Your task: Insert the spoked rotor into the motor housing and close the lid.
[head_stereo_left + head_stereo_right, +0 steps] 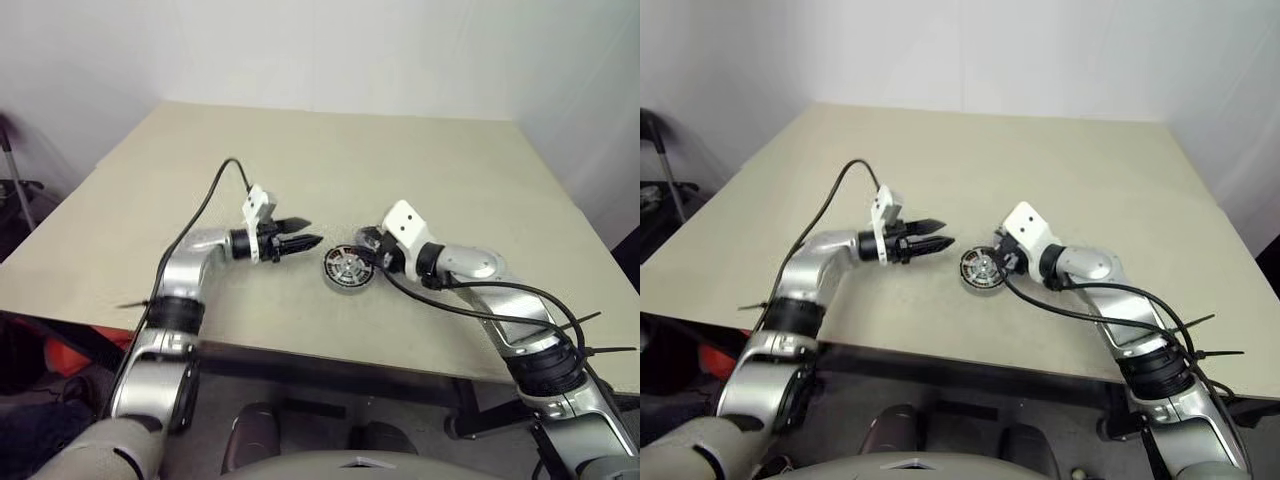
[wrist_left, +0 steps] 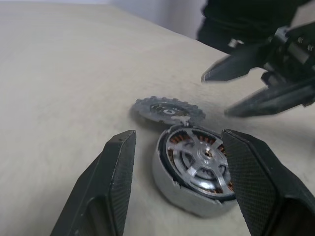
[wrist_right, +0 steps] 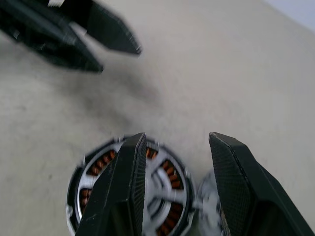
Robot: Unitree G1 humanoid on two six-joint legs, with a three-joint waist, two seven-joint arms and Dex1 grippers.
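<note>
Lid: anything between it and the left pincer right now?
Yes. The motor housing, with the spoked rotor already seated in it, sits between the open left pincer and the lid, which stands open on its hinge just behind it. The right pincer hovers beside the lid too.

Bare table (image 1: 400, 160) all round, motor housing (image 1: 348, 268) flanked by left claw (image 1: 303, 233), right claw (image 1: 372, 245), lid (image 2: 169, 109) touching behind
</note>
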